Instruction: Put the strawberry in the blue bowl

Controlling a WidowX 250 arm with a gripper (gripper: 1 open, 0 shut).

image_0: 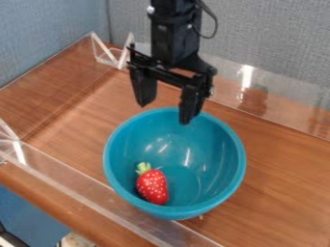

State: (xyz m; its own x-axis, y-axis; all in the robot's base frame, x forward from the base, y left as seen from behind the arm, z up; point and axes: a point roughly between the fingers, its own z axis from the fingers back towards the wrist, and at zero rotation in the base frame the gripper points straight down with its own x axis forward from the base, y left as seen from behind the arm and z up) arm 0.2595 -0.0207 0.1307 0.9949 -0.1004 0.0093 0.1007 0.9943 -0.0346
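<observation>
The strawberry [152, 183], small, red and glossy with a green top, lies inside the blue bowl [219, 140] near its front-left wall. This teal-blue bowl stands on the wooden table. My black gripper [164, 102] hangs pointing down over the bowl's back rim, well above and behind the strawberry. Its two fingers [191, 100] stand wide apart with nothing between them, so it is open.
Clear acrylic walls [77, 183] fence the wooden table [58, 96] along the front, left and back edges. Bare wood lies left of and behind the bowl. A blue-grey wall stands behind the table.
</observation>
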